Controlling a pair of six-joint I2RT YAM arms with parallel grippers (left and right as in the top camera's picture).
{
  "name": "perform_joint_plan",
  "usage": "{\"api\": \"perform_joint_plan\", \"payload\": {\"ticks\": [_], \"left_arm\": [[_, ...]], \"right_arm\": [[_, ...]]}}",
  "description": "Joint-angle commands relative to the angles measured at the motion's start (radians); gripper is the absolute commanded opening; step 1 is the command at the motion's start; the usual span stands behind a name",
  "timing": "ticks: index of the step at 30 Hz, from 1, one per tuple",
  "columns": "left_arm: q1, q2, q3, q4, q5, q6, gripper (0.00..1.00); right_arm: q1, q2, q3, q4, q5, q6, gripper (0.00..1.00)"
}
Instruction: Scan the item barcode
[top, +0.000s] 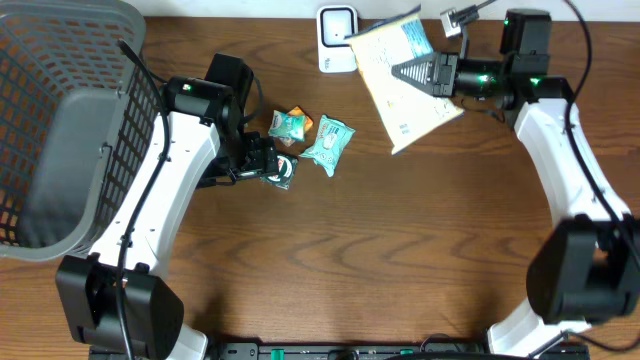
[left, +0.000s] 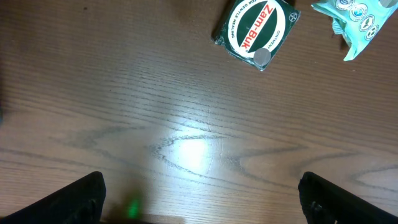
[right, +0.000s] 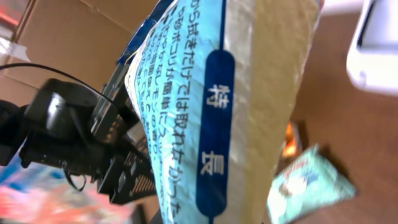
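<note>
The flat packet (top: 412, 118) is hanging just right of the white scanner (top: 337, 38), looking light and floppy, the right gripper (top: 412, 73) clamping its edge, the left gripper (top: 272, 165) gaping wide.

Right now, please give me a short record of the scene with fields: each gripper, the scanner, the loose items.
right gripper: shut on beige package, held by the white scanner
left gripper: open, empty, over the table near the Zam-Buk tin
other items: teal packet, small orange packet
basket: grey, left side
</note>
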Motion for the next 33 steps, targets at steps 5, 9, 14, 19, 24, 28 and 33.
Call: {"api": "perform_joint_plan", "payload": {"ticks": [5,9,14,19,24,28,33], "left_arm": [[0.0,0.004,0.011,-0.006,-0.002,0.006,0.98],[0.0,0.004,0.011,-0.006,-0.002,0.006,0.98],[0.0,0.004,0.011,-0.006,-0.002,0.006,0.98],[0.0,0.004,0.011,-0.006,-0.002,0.006,0.98],[0.0,0.004,0.011,-0.006,-0.002,0.006,0.97],[0.0,0.004,0.011,-0.006,-0.002,0.006,0.98],[0.0,0.004,0.011,-0.006,-0.002,0.006,0.98]], "right_arm": [[0.023,-0.103,0.027,0.072,0.129,-0.05,0.01],[0.024,-0.097,0.026,0.057,0.128,-0.05,0.01],[0.044,-0.097,0.026,0.056,0.129,-0.04,0.01],[0.085,-0.097,0.026,0.056,0.142,0.107,0.01],[0.119,-0.097,0.026,0.052,0.135,0.257,0.01],[0.137,-0.097,0.026,0.043,0.135,0.289,0.01],[0.148,-0.097,0.026,0.025,0.141,0.256,0.01]]}}
